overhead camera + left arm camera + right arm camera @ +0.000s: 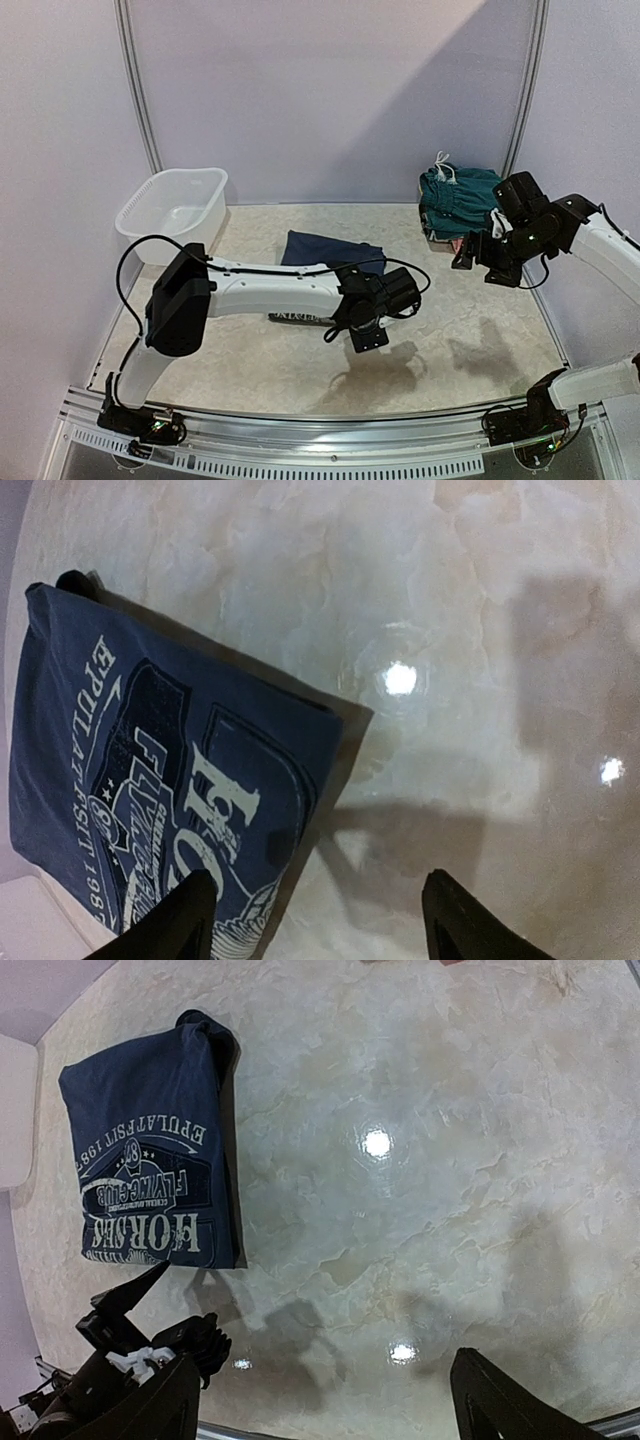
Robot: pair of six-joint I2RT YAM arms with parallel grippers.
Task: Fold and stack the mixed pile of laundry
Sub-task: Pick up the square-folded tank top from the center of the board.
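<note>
Seemingly the job is running past halfway: the navy T-shirt [330,250] is lying folded in the middle of the table [480,330], not yet stacked, while the teal shorts [460,195] are sitting folded at the far right, atop something pinkish. Stacking that 1 shirt is looking like what is left. The left gripper [318,885] is hovering over the shirt's edge, fingers apart and empty. The right gripper [325,1370] is hanging beside the shorts, fingers wide, holding nothing.

Your left arm [262,290] stretched rightward across the middle, left gripper [366,338] tipped down, jaws apart, nothing between them, your right arm [600,238] raised at the far right, right gripper [464,256] spread wide, empty too.
</note>
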